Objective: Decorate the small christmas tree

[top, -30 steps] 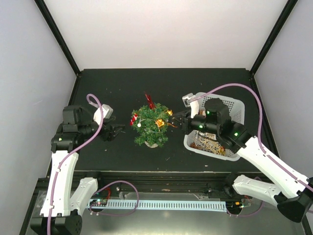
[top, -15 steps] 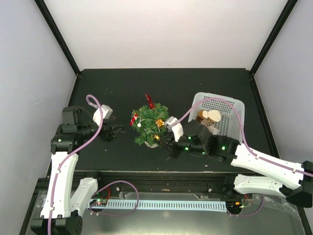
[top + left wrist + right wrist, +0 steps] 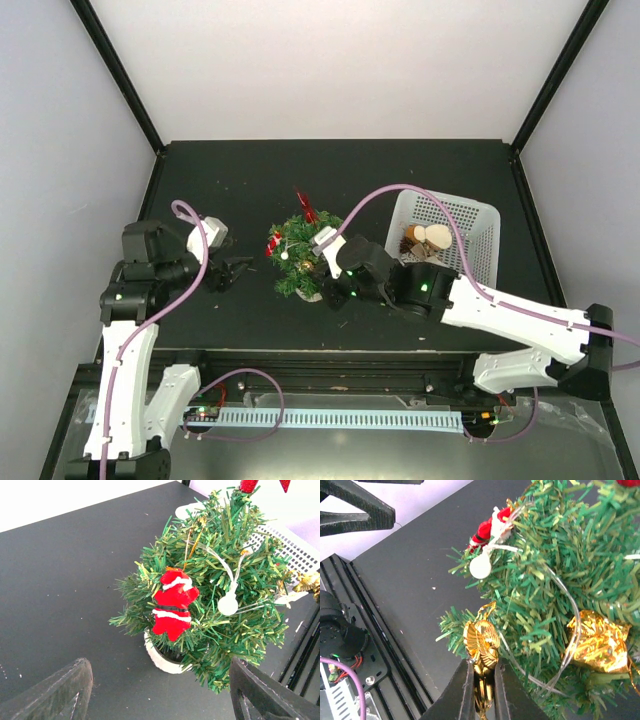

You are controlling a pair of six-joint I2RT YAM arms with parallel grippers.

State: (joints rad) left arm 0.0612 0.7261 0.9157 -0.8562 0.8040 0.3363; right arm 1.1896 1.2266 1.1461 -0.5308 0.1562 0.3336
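Left of the top view: my left end effector (image 3: 235, 270) stood released, jaws wide with nothing between them. It pointed right toward the tree, with a strip of bare counter (image 3: 250, 180) between the two. From its wrist view the tree filled the centre and right of the frame beyond the fingertips, near but not touching.

Centre: the small christmas tree (image 3: 305, 262) stood upright on its white base, long axis vertical, top leaning slightly toward the upper edge of the frame. It already carried a red santa figure (image 3: 173, 605), a white disc (image 3: 227, 604) and a gold wrapped parcel (image 3: 600, 642).

Right of centre: my right end effector (image 3: 332, 288) sat at the tree's lower-right edge, at the outer needles. It was clenched on a gold ornament (image 3: 481, 647), gripped by its lower part with its hanging loop uppermost. In the right wrist view the tree lay up and to the right of the fingertips. A low branch tip lay just above and beside the loop. Whether the loop had caught on a needle, I could not tell.

Judgement: the right arm was the nearer one and the move was its own. The loop had to travel up and rightward in that view, onto the low branch, before any release.

Far right: the white mesh basket (image 3: 465, 215) lay well apart from the tree, behind my right forearm.
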